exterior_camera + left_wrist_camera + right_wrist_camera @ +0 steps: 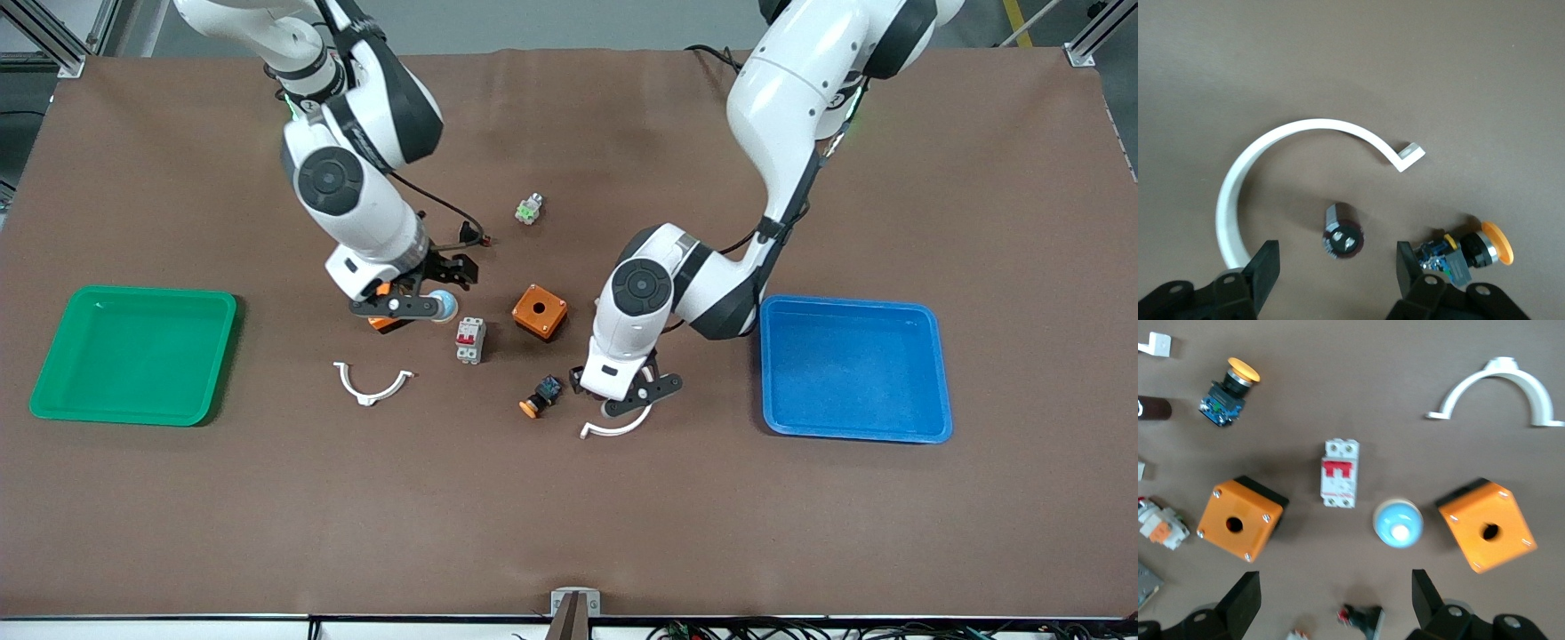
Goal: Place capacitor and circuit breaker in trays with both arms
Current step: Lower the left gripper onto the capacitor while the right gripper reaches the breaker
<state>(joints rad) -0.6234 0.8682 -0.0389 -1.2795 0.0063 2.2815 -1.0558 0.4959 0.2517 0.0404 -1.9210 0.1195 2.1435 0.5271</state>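
From the front camera, the left gripper (633, 397) hangs low over the middle of the brown table (569, 498), toward the blue tray (855, 369), right above a white curved clamp (613, 429), with the black-blue button with an orange cap (540, 397) just beside it. The right gripper (418, 298) sits high over an orange box (384, 322) and a pale blue dome (444, 306), on the green tray's (133, 354) side of the centre. The circuit breaker (470, 340) lies flat on the table between that dome and a second orange box (540, 311), untouched; another white clamp (372, 384) lies nearer the front edge, and a small green-and-white part (529, 209) rests farther up the table. Over to the left wrist view: the fingers (1265, 270) stand wide apart, holding nothing, and the capacitor (1342, 233) lies on the table between them, inside the arc of the clamp (1271, 170), the orange-capped button (1465, 250) close by one finger. Now the right wrist view: fingers (1241, 603) spread wide and empty, the circuit breaker (1339, 473) lying red levers up between the orange boxes (1240, 517) (1486, 525), the blue dome (1398, 523) just beside it, apart.
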